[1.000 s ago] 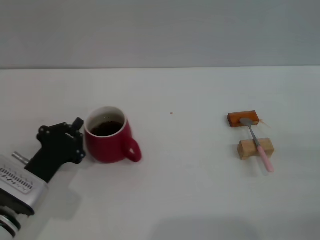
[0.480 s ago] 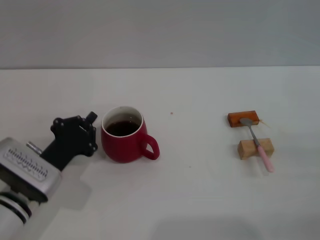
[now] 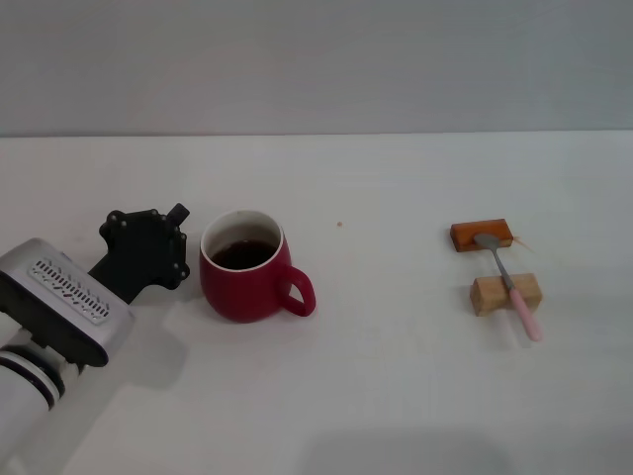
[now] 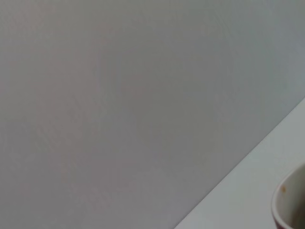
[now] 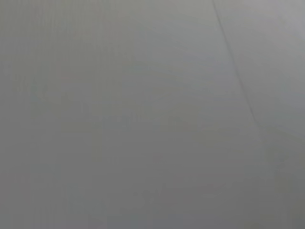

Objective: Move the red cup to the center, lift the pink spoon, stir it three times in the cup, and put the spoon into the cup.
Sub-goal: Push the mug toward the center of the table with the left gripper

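While the red cup [image 3: 247,279] sits left of centre with the left gripper [image 3: 148,247] just beside its left wall, fingers shut, any further push should be low and slow so the dark liquid stays in, leaving the pink spoon [image 3: 512,286] undisturbed at right.

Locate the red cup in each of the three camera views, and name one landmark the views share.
Head view: the red cup stands left of centre on the white table, handle toward the spoon side, with the left pincer close beside it.
Left wrist view: only a sliver of its white rim shows at the lower right corner.
Right wrist view: not in it.
Shared landmark: the table's far edge against the grey wall, in the head and left wrist views.
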Action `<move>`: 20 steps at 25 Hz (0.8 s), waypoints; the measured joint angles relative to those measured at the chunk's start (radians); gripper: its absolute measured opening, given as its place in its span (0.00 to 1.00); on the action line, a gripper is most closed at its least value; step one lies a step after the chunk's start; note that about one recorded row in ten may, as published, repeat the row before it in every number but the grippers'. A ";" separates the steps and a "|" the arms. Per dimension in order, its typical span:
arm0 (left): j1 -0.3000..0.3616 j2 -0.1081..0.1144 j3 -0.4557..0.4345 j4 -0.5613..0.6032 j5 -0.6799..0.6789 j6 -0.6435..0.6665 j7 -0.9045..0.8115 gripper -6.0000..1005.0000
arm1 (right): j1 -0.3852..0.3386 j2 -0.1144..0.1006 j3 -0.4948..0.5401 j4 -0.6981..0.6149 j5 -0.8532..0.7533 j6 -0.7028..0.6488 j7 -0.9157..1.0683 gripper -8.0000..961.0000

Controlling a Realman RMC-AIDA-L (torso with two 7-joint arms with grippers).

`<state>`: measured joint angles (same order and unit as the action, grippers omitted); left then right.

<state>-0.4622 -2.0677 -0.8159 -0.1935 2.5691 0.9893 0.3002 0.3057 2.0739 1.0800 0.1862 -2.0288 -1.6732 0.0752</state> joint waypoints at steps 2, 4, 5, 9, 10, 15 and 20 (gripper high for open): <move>-0.002 -0.002 0.009 -0.005 0.001 -0.001 0.000 0.00 | 0.000 0.001 0.000 0.002 0.000 0.000 0.000 0.62; -0.003 -0.003 0.017 -0.008 0.001 -0.003 -0.002 0.00 | 0.000 0.001 0.000 0.002 0.000 0.000 0.000 0.62; -0.004 -0.004 0.024 -0.011 0.001 -0.004 -0.003 0.00 | 0.000 0.001 0.000 0.002 0.001 0.000 0.000 0.62; 0.002 -0.006 0.050 -0.037 0.001 -0.004 -0.002 0.00 | 0.002 0.001 0.000 0.003 0.001 0.000 0.000 0.62; 0.005 -0.006 0.053 -0.044 0.002 -0.002 -0.001 0.00 | 0.003 0.001 0.000 0.003 0.001 0.000 0.000 0.62; 0.014 -0.006 0.076 -0.060 0.002 0.008 0.001 0.00 | 0.005 0.002 0.000 0.002 0.001 0.000 0.000 0.62; 0.023 -0.006 0.092 -0.071 0.002 0.009 0.001 0.00 | 0.008 0.002 0.000 0.002 0.001 0.001 0.000 0.62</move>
<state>-0.4392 -2.0740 -0.7239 -0.2647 2.5714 0.9981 0.3008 0.3134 2.0762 1.0798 0.1887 -2.0277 -1.6725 0.0752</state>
